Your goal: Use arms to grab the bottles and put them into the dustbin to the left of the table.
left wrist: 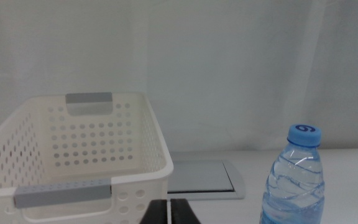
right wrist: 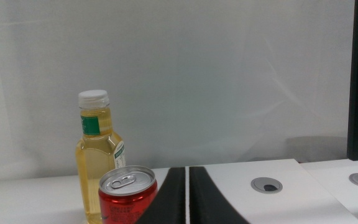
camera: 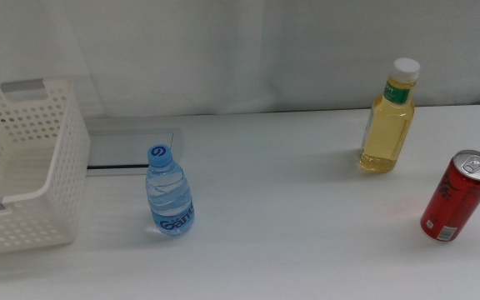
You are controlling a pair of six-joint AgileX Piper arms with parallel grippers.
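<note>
Both bottles stand untouched on the desk (camera: 290, 250): water bottle (camera: 170, 192) lower left beside the dustbin (camera: 57, 179), yellow bottle (camera: 388, 118) upper right. The left hand (left wrist: 169, 210) and right hand (right wrist: 187, 194), pressed closed and empty, wait raised.

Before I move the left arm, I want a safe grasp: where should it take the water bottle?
Judging by its upright pose, grip the water bottle across its ribbed body, above the label, approaching level from the near side; the left tool sits shut off to its left.
</note>
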